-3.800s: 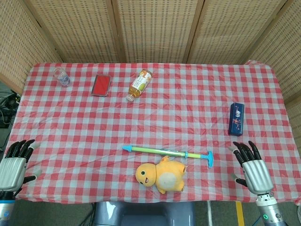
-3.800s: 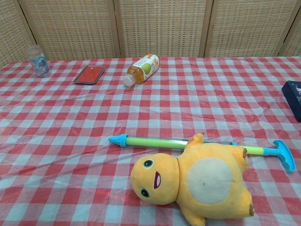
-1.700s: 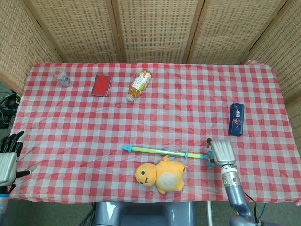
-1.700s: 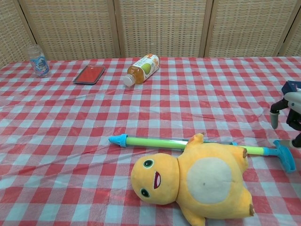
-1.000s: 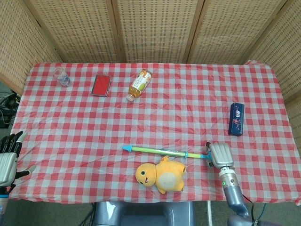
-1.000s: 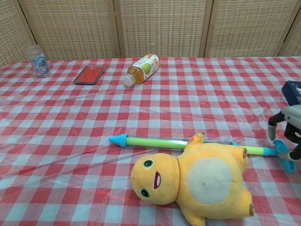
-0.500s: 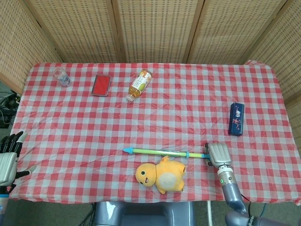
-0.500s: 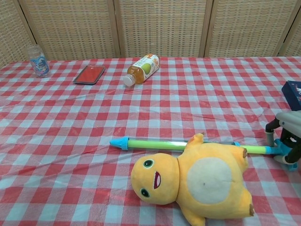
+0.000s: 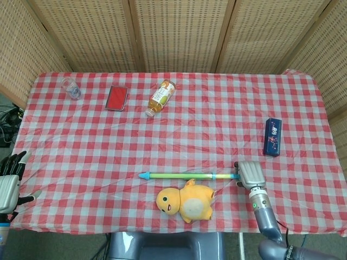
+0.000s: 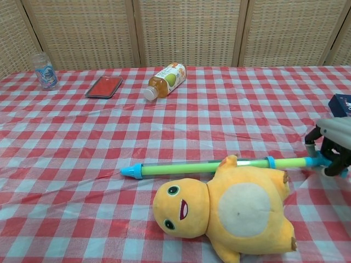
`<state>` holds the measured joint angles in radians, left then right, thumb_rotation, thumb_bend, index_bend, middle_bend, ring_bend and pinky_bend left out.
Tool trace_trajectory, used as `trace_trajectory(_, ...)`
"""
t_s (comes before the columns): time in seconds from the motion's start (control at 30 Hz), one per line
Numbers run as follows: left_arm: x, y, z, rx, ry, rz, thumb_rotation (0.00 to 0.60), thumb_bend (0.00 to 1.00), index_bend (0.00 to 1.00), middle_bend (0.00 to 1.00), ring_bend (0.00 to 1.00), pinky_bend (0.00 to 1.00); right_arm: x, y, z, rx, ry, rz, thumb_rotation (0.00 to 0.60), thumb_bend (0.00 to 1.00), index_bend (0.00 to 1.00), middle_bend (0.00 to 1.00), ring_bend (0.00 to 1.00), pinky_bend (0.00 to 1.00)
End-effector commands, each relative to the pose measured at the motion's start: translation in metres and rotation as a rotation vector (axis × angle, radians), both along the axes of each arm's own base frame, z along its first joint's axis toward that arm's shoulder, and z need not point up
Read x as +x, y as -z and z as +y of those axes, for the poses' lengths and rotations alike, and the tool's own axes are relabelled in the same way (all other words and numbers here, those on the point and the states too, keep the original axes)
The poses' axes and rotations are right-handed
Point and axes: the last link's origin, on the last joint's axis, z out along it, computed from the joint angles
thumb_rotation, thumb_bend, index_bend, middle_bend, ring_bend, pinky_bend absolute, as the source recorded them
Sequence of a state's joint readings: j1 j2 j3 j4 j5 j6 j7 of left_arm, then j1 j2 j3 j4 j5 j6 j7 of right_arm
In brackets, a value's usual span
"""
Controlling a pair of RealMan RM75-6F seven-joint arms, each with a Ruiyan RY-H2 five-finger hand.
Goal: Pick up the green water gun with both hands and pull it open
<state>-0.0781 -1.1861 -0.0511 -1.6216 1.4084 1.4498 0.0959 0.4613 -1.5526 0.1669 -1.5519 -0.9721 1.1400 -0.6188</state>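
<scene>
Now the right hand (image 9: 249,174) grips one green water gun (image 10: 208,166) by its handle.
Left hand (image 9: 10,183) open off the tabletop (image 9: 217,124) edge; one plush toy (image 10: 227,209), two bottles (image 9: 161,97).

No legible text; bottle (image 10: 167,78) label, blue box (image 9: 272,136) print too small.

Green water gun (image 9: 181,175), lying across the near part of the table.
I see a thin green tube with a blue tip on the left; its handle end on the right is lifted slightly.
</scene>
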Motion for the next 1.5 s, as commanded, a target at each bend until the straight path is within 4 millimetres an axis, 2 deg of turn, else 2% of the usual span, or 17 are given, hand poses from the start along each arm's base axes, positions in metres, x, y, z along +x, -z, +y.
trace_trajectory(0.03,0.001,-0.001,0.003,0.002,-0.003,-0.022,0.6,0.08,0.0,0.0,0.0,0.0,0.024,-0.02,-0.02,-0.04,-0.016,-0.014,0.6,0.56,0.72,1.0,1.0,0.7)
trace_trajectory(0.23,0.009,-0.003,0.013,0.004,-0.008,-0.034,0.6,0.1,0.04,0.0,0.0,0.0,0.046,-0.03,-0.04,-0.064,-0.017,-0.027,0.6,0.58,0.74,1.0,1.0,0.71)
trace_trajectory(0.37,0.025,-0.011,0.031,0.033,0.006,-0.02,0.6,0.15,0.08,0.0,0.0,0.0,0.063,-0.032,-0.055,-0.079,-0.021,-0.046,0.6,0.59,0.75,1.0,1.0,0.71)
trace_trajectory(0.47,0.042,-0.012,0.056,0.034,0.021,-0.015,0.6,0.15,0.11,0.0,0.0,0.0,0.074,-0.033,-0.065,-0.086,-0.022,-0.056,0.6,0.59,0.75,1.0,1.0,0.71)
trace_trajectory(0.6,0.063,-0.007,0.091,0.01,0.031,-0.01,0.6,0.23,0.21,0.0,0.0,0.0,0.083,-0.034,-0.073,-0.089,-0.025,-0.058,0.6,0.59,0.75,1.0,1.0,0.71)
trace_trajectory(0.67,0.071,-0.004,0.101,-0.001,0.035,-0.006,0.6,0.23,0.25,0.0,0.0,0.0,0.085,-0.034,-0.076,-0.088,-0.026,-0.059,0.6,0.59,0.75,1.0,1.0,0.71)
trace_trajectory(0.73,0.091,0.003,0.123,-0.023,0.067,0.009,0.6,0.23,0.26,0.0,0.0,0.0,0.088,-0.037,-0.083,-0.092,-0.031,-0.049,0.6,0.59,0.75,1.0,1.0,0.71)
trace_trajectory(0.83,0.107,0.014,0.14,-0.049,0.076,0.008,0.6,0.23,0.25,0.0,0.0,0.0,0.092,-0.039,-0.089,-0.099,-0.031,-0.049,0.6,0.59,0.75,1.0,1.0,0.71)
trace_trajectory(0.97,0.126,0.031,0.161,-0.085,0.086,-0.018,0.6,0.23,0.28,0.0,0.0,0.0,0.095,-0.042,-0.097,-0.105,-0.028,-0.051,0.6,0.59,0.76,1.0,1.0,0.71)
trace_trajectory(1.2,0.152,0.056,0.183,-0.136,0.106,-0.024,0.6,0.23,0.3,0.0,0.0,0.0,0.101,-0.045,-0.106,-0.115,-0.025,-0.062,0.6,0.59,0.76,1.0,1.0,0.71)
trace_trajectory(1.37,0.172,0.072,0.197,-0.165,0.119,-0.026,0.6,0.23,0.39,0.0,0.0,0.0,0.1,-0.043,-0.11,-0.103,-0.017,-0.07,0.6,0.59,0.76,1.0,1.0,0.71)
trace_trajectory(1.43,0.189,0.085,0.205,-0.175,0.135,-0.031,0.6,0.23,0.41,0.0,0.0,0.0,0.099,-0.043,-0.112,-0.093,-0.014,-0.074,0.6,0.59,0.76,1.0,1.0,0.71)
trace_trajectory(1.5,0.194,0.091,0.209,-0.179,0.128,-0.029,0.6,0.23,0.42,0.0,0.0,0.0,0.099,-0.043,-0.112,-0.092,-0.015,-0.075,0.6,0.59,0.76,1.0,1.0,0.71)
